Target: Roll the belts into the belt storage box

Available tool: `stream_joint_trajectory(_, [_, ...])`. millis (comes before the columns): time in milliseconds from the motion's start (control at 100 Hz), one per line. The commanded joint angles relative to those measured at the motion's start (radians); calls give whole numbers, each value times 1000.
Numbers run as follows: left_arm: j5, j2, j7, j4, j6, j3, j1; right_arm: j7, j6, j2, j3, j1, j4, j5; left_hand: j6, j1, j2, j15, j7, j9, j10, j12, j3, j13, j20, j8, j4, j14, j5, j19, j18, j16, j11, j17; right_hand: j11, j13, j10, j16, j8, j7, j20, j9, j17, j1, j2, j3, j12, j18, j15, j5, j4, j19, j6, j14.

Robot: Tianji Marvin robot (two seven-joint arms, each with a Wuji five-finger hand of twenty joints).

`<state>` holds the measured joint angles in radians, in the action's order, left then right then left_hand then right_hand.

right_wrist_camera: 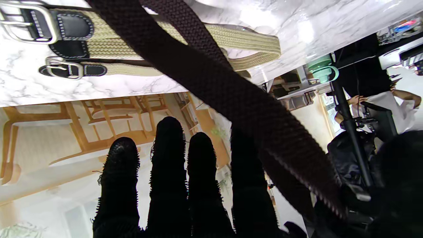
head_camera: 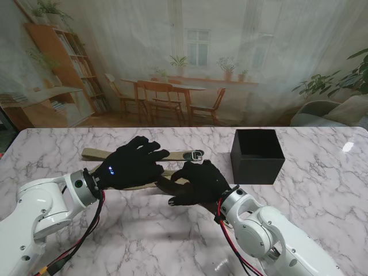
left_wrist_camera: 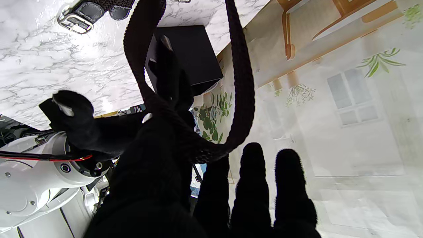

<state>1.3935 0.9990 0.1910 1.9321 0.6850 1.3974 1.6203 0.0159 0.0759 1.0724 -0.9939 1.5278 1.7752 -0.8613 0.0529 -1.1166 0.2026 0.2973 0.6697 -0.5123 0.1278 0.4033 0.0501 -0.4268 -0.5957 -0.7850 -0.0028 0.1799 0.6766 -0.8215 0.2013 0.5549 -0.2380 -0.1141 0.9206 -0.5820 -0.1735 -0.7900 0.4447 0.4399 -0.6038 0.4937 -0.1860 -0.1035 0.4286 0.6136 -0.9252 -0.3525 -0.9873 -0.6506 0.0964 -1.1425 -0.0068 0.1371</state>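
Left hand (head_camera: 133,164) hovering over the marble surface (head_camera: 132,236), a loop of the dark woven belt (left_wrist_camera: 243,82) hooked against thumb and palm, other fingers (left_wrist_camera: 252,185) stretched out straight. Right hand (head_camera: 198,183) just beside it, same dark belt pinched near the thumb, four fingers (right_wrist_camera: 168,172) extended. Two beige belts (right_wrist_camera: 211,41) flat on the surface under the hands, buckles (right_wrist_camera: 61,70) pointing toward the black storage box (head_camera: 257,155), standing open to the right.

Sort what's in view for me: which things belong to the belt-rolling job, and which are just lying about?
Job:
dark brown belt, held by left hand and right hand
beige belts
black storage box

Lying about:
Nothing loose visible on the marble table.
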Motion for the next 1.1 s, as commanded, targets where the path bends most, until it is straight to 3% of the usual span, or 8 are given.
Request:
stream_joint_trajectory(0, [-4,6,-10,9,-5,-8,-6,-29,-14,8,12,-12,-5,23,-11,-59,-47,-18,20,-24,-5,8,-7,-2,-18,-24,-8,9,4,-18,15,0,5,7,-129,23,-35,7,91,129,-27,-18,17,-31,37,16,87,-19,5,-82,18,-9,-83,-20])
stream_joint_trajectory(100, [-6,7,-8,8,-9,-9,-6,-54,-16,7,31,-29,-11,48,-10,-60,-48,-19,18,-24,-6,8,-7,-1,-18,-24,-8,7,2,-17,16,0,6,8,-341,36,-47,133,275,329,-29,-9,39,-149,48,-26,304,-30,203,-146,1,15,-179,-10])
stream_joint_trajectory(190, [-3,6,-4,6,-12,-6,-5,-59,-2,5,35,-31,-16,44,-10,-60,-49,-19,18,-25,-7,8,-8,-2,-18,-24,-8,7,2,-16,16,-1,6,9,-429,-11,11,296,368,450,8,104,55,-252,44,-73,416,-61,451,-205,-9,90,-249,13])
stream_joint_trajectory(410, [31,0,6,-7,-28,37,5,-52,18,0,-22,23,3,20,-9,-60,-52,-19,18,-27,-9,9,-9,-5,-17,-26,-7,7,-2,-12,18,-1,5,10,-434,-329,124,398,218,604,166,668,-24,-676,-3,-368,480,-80,657,-110,-40,214,-295,-32])
stream_joint_trajectory(480, [49,-4,9,-14,-35,59,14,-48,24,-1,-51,50,13,10,-11,-61,-53,-20,19,-26,-10,8,-8,-5,-15,-29,-7,7,-7,-8,19,-2,5,11,-364,-391,138,382,139,636,187,793,-59,-486,101,155,436,-56,638,-108,110,188,-258,-77])
stream_joint_trajectory(540, [63,-6,11,-18,-37,79,25,-35,36,-1,-75,69,16,-5,-11,-60,-53,-21,19,-26,-10,8,-9,-5,-14,-30,-7,7,-8,-5,22,-2,5,12,-284,-458,150,354,79,634,182,869,-109,-444,119,292,391,-25,586,-126,167,149,-216,-103])
stream_joint_trajectory(740, [111,-17,21,-27,-40,138,72,-27,66,-7,-140,116,29,-50,-15,-59,-56,-21,18,-30,-10,8,-10,-11,-10,-31,-7,-1,-12,1,24,-3,5,13,-65,-593,153,269,-107,565,168,958,-214,-546,130,357,303,43,432,-178,163,39,-155,-109])
stream_joint_trajectory(1090, [175,-31,-2,-42,-42,223,159,-27,92,-14,-259,207,66,-132,-22,-58,-57,-28,17,-43,-13,4,-10,-33,-2,-28,-6,-8,-14,15,32,-10,9,11,-23,-630,142,242,-61,583,170,960,-246,-602,95,363,289,82,378,-202,158,-6,-187,-121])
